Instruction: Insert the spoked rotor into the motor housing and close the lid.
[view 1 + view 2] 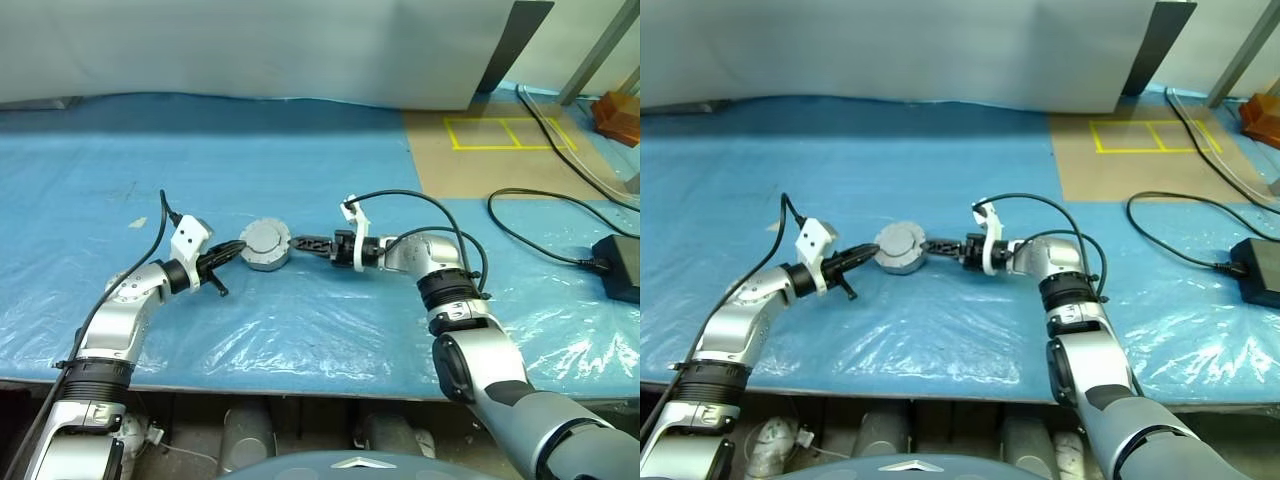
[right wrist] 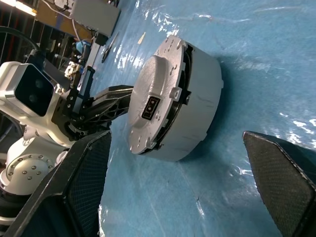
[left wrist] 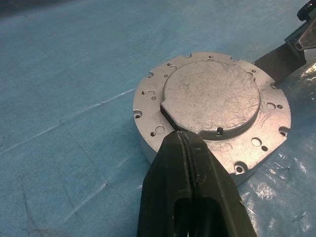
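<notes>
One motor housing (image 1: 266, 252), lid (image 3: 211, 97) down | two pincers: left pincer (image 3: 183, 148) closed empty on lid, right pincer (image 1: 298, 243) wide, empty

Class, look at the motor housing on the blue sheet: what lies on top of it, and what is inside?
The lid, plain grey face up, lies on top of the motor housing. The shut left pincer rests at its edge. The inside is covered, so it cannot be seen.

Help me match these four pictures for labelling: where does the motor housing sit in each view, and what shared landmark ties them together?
Left eye view: motor housing left of centre, between the two grippers.
Right eye view: left of centre, on the blue sheet.
Left wrist view: centre-right, lid closed on top.
Right wrist view: centre, tipped sideways in the picture.
Shared landmark: the shut left gripper touching the lid's edge.
</notes>
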Controlling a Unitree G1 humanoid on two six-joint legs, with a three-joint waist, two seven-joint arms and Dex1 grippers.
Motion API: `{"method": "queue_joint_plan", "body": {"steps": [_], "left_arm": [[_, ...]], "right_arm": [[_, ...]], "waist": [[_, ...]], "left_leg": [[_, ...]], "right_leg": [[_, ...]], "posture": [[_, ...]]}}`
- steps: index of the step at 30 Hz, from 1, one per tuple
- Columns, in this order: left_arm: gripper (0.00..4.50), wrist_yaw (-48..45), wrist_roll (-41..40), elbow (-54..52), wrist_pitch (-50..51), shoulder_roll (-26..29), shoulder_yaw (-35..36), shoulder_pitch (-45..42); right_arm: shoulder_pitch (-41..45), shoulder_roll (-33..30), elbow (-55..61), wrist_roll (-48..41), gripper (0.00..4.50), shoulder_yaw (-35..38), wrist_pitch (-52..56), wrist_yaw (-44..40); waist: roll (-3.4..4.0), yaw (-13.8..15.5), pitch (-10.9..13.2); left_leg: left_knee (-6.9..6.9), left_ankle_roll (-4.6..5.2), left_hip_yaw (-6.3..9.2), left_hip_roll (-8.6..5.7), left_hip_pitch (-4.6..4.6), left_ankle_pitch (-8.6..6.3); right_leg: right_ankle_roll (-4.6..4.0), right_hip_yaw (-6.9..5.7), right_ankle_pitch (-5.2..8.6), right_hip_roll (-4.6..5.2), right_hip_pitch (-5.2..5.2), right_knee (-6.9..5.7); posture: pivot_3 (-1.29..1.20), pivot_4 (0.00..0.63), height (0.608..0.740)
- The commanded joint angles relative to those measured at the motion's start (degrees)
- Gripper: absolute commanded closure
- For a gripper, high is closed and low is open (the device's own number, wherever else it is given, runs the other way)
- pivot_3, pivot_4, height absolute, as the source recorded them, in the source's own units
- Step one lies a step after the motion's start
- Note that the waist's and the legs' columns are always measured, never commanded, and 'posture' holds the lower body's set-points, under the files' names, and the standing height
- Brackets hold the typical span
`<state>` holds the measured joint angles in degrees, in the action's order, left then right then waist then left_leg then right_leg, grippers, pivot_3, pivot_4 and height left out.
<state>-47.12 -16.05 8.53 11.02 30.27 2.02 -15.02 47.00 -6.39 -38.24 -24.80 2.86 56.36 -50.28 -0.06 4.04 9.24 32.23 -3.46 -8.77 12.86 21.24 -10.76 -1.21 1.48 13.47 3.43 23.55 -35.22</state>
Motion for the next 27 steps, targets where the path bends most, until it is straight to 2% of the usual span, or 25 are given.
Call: {"method": "queue_joint_plan", "body": {"steps": [1, 4, 9, 17, 20, 27], "left_arm": [[4.50, 0.1, 1.4, 0.8, 0.4, -0.3, -1.4, 1.1], [4.50, 0.1, 1.4, 0.7, 0.4, -0.4, -1.5, 1.2], [4.50, -0.3, 1.5, 1.1, 0.2, 0.1, -1.2, 1.3], [4.50, -0.8, 1.5, 0.8, 0.4, 0.6, -1.2, 1.4], [4.50, -1.0, 1.6, 0.9, 0.5, 0.7, -1.4, 1.3], [4.50, -1.3, 1.8, 1.2, 0.6, 0.7, -1.6, 0.9]], "right_arm": [[0.1, 1.1, -1.8, 0.0, 0.05, -0.3, 0.0, 0.9], [0.1, 2.2, -2.9, 1.2, 0.05, -1.0, -2.6, 1.8], [1.7, 4.3, -6.2, -0.9, 0.05, 3.0, -4.1, 3.4], [2.1, 6.5, -5.9, -2.2, 0.05, 4.4, -2.8, 3.0], [2.3, 6.0, -6.3, -1.9, 0.69, 4.5, -3.4, 3.0], [1.0, 6.1, -4.5, -2.3, 3.09, 4.2, -4.0, 2.2]], "waist": [[0.00, 0.0, 0.0], [0.00, 0.0, 0.0], [0.00, -0.1, 0.0], [0.01, -0.1, 0.0], [0.02, 0.0, 0.0], [0.03, 0.1, 0.0]], "left_leg": [[0.00, 0.00, 0.00, 0.00, -0.01, 0.00], [-0.01, 0.00, -0.01, 0.00, -0.05, 0.00], [-0.02, 0.00, -0.05, 0.01, -0.09, 0.00], [-0.05, 0.00, -0.07, 0.02, -0.08, 0.00], [-0.07, 0.00, -0.08, 0.02, -0.05, 0.00], [-0.16, -0.01, -0.08, 0.02, 0.03, 0.00]], "right_leg": [[0.00, 0.00, 0.00, 0.00, -0.01, 0.00], [-0.01, 0.01, 0.00, 0.00, -0.03, 0.00], [-0.01, 0.04, 0.01, 0.01, -0.03, 0.00], [-0.02, 0.03, 0.01, 0.00, -0.02, 0.03], [-0.02, 0.02, 0.01, 0.00, -0.02, 0.08], [-0.01, -0.02, 0.01, 0.00, 0.00, 0.22]], "posture": [[0.00, 0.150, 0.740], [0.00, 0.150, 0.740], [0.00, 0.150, 0.740], [0.00, 0.150, 0.740], [0.00, 0.150, 0.740], [0.00, 0.150, 0.740]]}}
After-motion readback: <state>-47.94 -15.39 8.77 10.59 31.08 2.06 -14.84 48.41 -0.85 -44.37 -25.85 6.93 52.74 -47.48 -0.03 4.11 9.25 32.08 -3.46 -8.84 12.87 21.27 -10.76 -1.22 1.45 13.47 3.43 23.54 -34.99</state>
